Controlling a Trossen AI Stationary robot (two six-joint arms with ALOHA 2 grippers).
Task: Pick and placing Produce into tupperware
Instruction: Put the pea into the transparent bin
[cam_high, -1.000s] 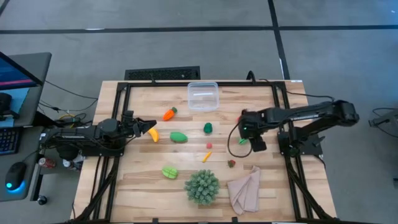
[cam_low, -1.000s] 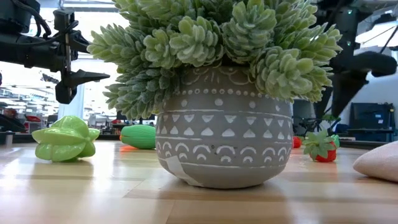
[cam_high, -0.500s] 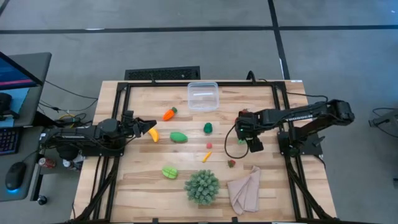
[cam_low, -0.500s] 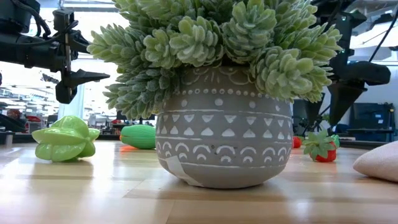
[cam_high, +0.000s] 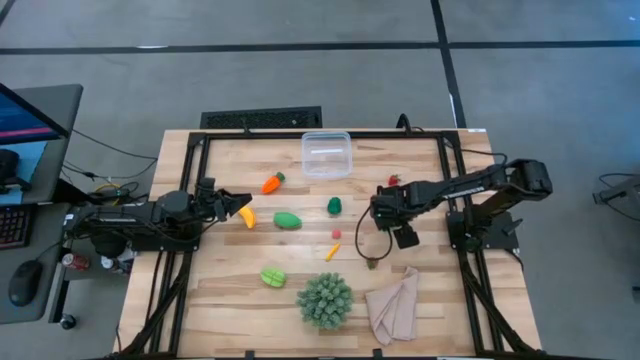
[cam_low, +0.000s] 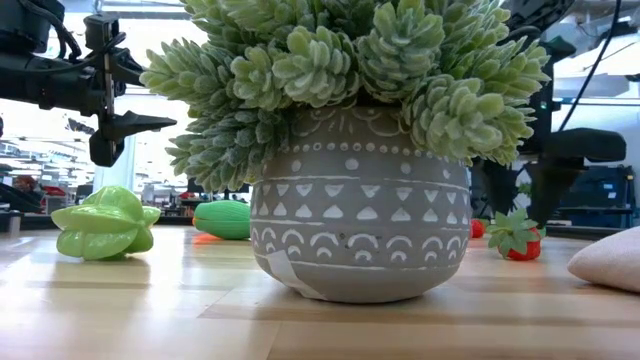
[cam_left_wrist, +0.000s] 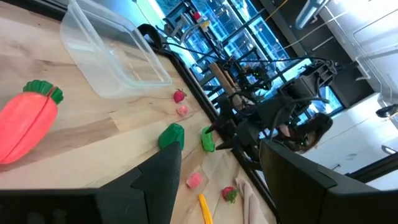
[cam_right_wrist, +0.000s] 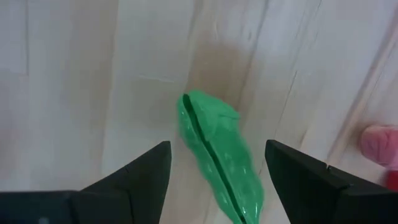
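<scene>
My right gripper (cam_right_wrist: 217, 149) is open and points down over a green pea pod (cam_right_wrist: 217, 146) lying flat on the wood, one finger on either side of it and not touching it. In the high view this gripper (cam_high: 383, 213) is right of the table's middle. My left gripper (cam_high: 228, 200) waits open and level near the left edge, beside the yellow banana (cam_high: 244, 215). The clear tupperware (cam_high: 327, 154) stands at the far edge. An orange carrot (cam_high: 271, 183), a green oval piece (cam_high: 287, 220), a dark green piece (cam_high: 334, 206) and a strawberry (cam_high: 372, 263) lie on the table.
A spiky green plant in a grey pot (cam_high: 324, 298) stands at the near edge, with a beige cloth (cam_high: 393, 305) to its right and a green star fruit (cam_high: 272, 276) to its left. Small pink (cam_high: 336, 234) and orange (cam_high: 332, 252) pieces lie near the middle.
My right gripper has moved toward the table's left and come down until it stands over the pea pod. Its fingers have stayed open. The left arm and all the produce have kept still.
</scene>
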